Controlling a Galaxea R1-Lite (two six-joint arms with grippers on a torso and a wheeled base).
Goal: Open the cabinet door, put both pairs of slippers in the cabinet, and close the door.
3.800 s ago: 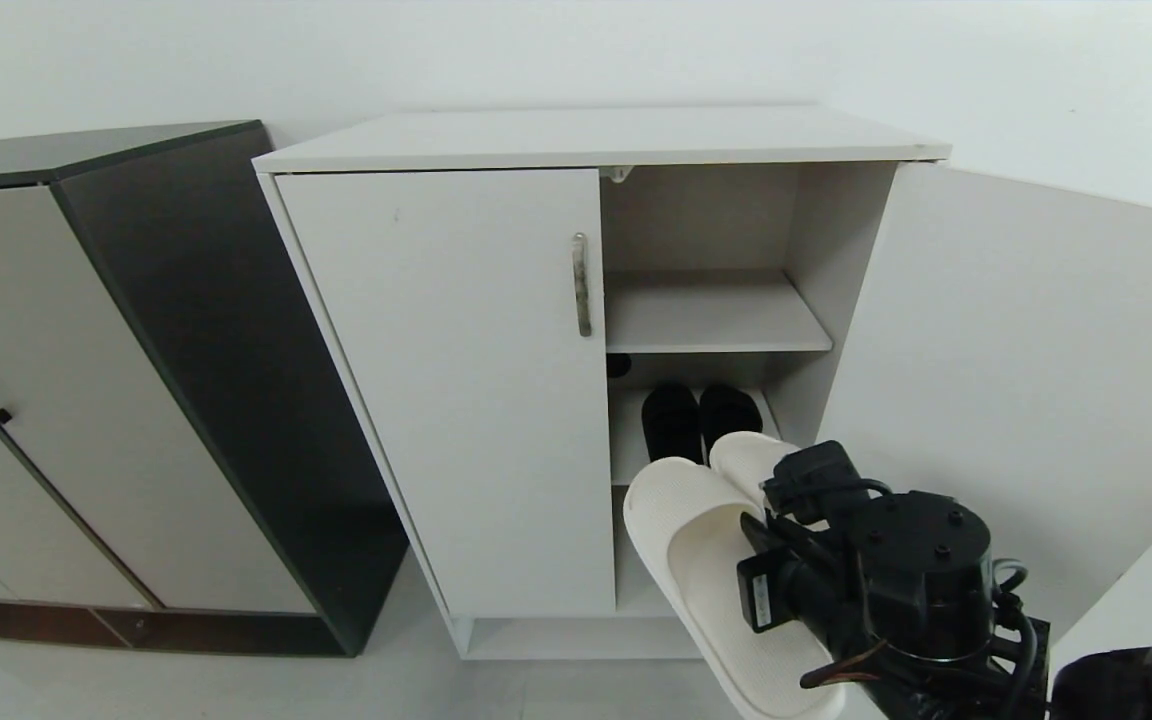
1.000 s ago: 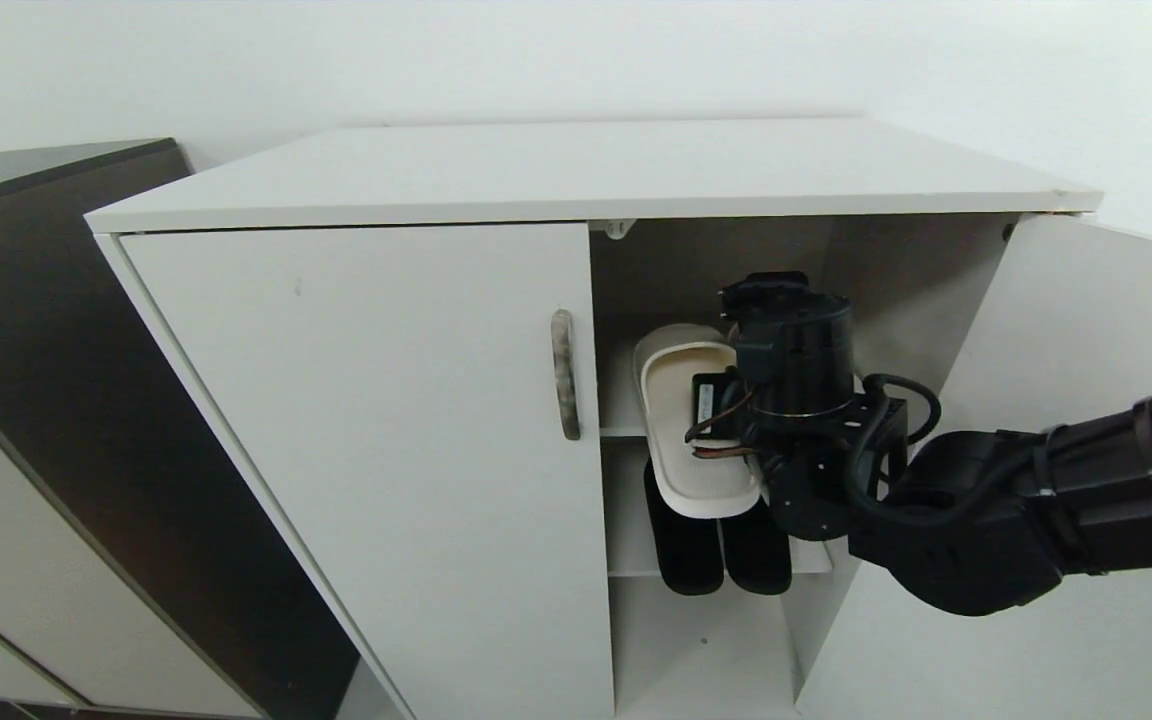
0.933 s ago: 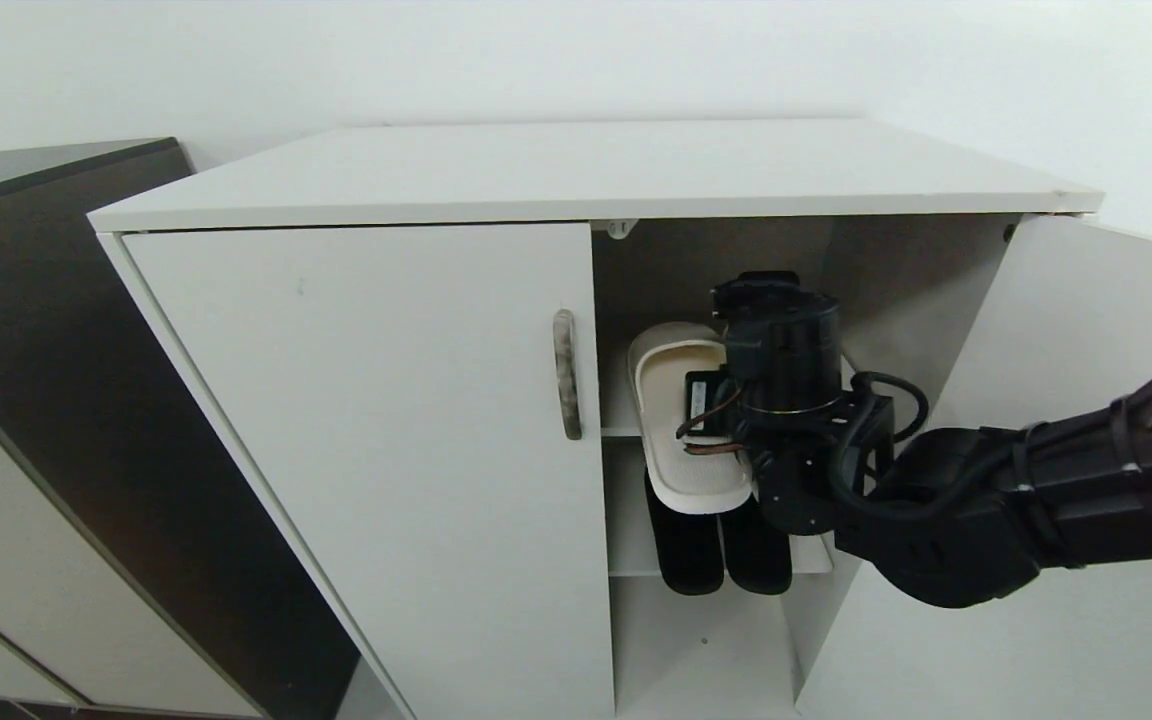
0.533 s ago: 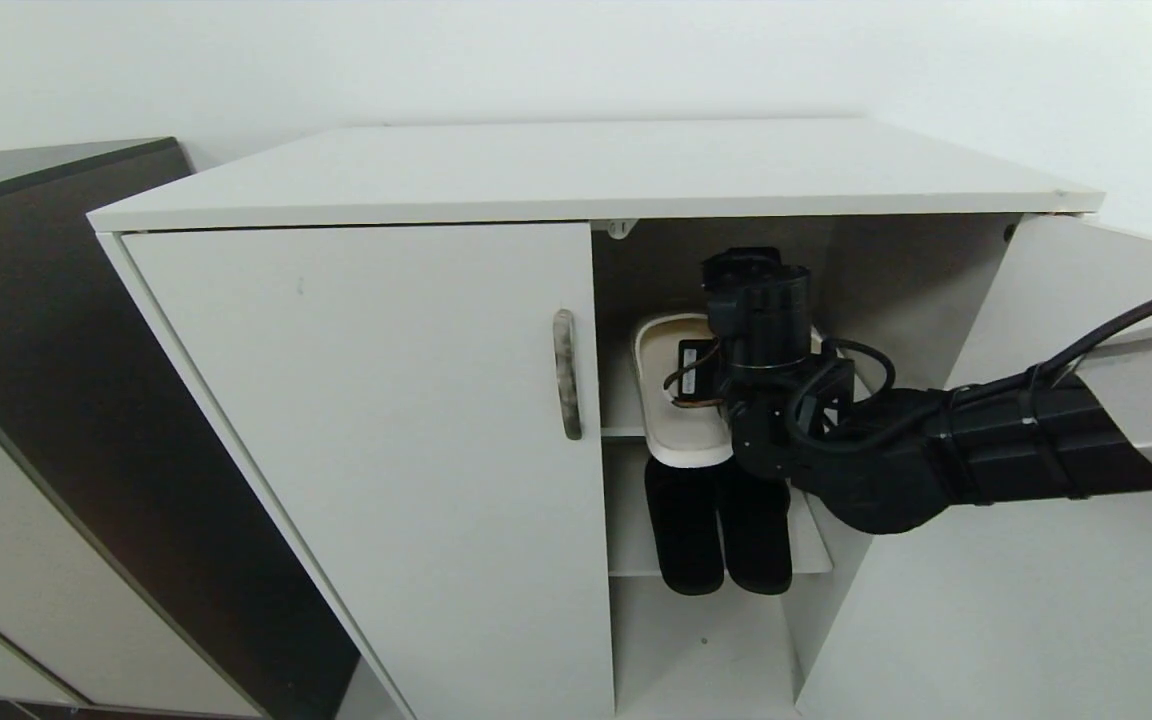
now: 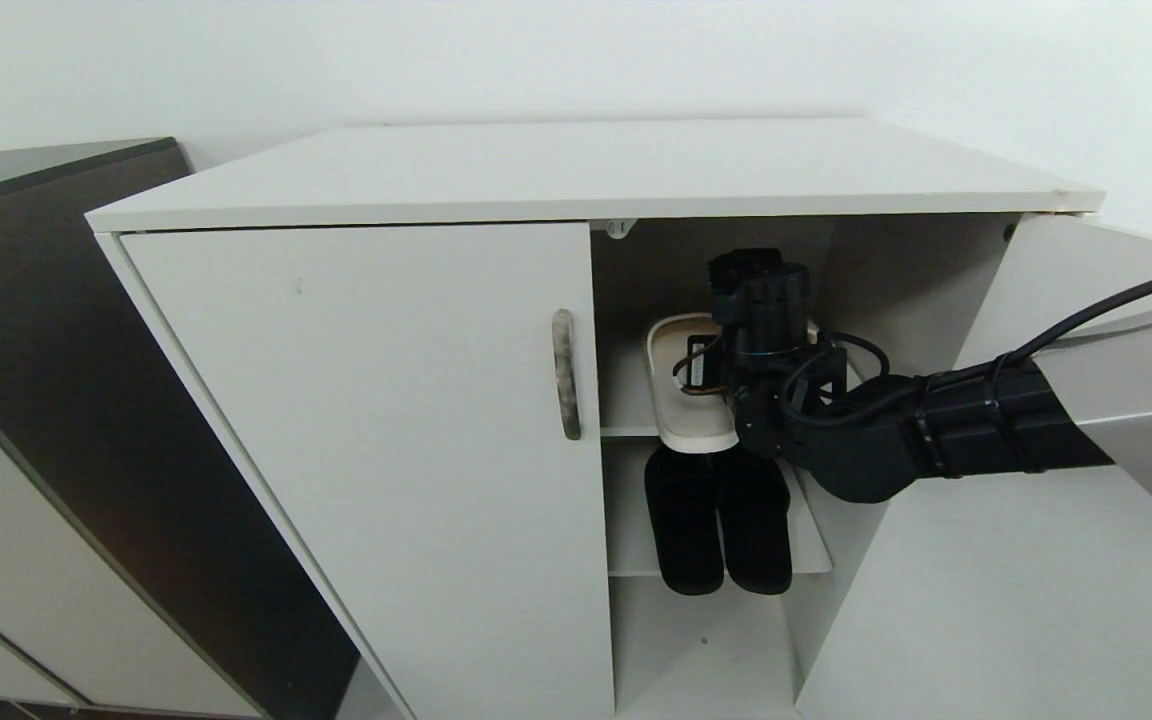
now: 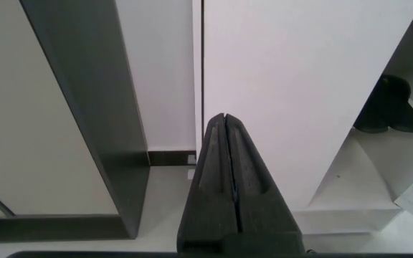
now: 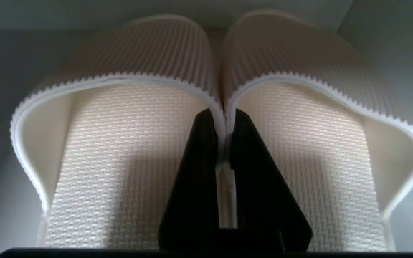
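The white cabinet (image 5: pixel 576 170) has its left door (image 5: pixel 376 450) shut and its right door (image 5: pixel 996 600) swung open. My right gripper (image 7: pixel 225 122) is shut on the inner edges of the pair of white slippers (image 7: pixel 120 143). It holds them inside the cabinet over the upper shelf (image 5: pixel 621 432), where one white slipper (image 5: pixel 681 420) shows beside the wrist. A pair of black slippers (image 5: pixel 721 520) lies on the shelf below, and the black slippers (image 6: pixel 389 107) also show in the left wrist view. My left gripper (image 6: pixel 224 120) is shut on nothing, low in front of the closed door.
A dark cabinet (image 5: pixel 56 330) with pale doors stands close on the left of the white one. The closed door carries a metal handle (image 5: pixel 564 375). The bottom compartment (image 5: pixel 701 650) under the black slippers holds nothing. Pale floor (image 6: pixel 163 193) lies below.
My right arm has pushed the white slippers deeper into the cabinet and slightly up, onto the upper shelf level. In the oldest frame the camera stood farther back, with the slippers outside the cabinet.
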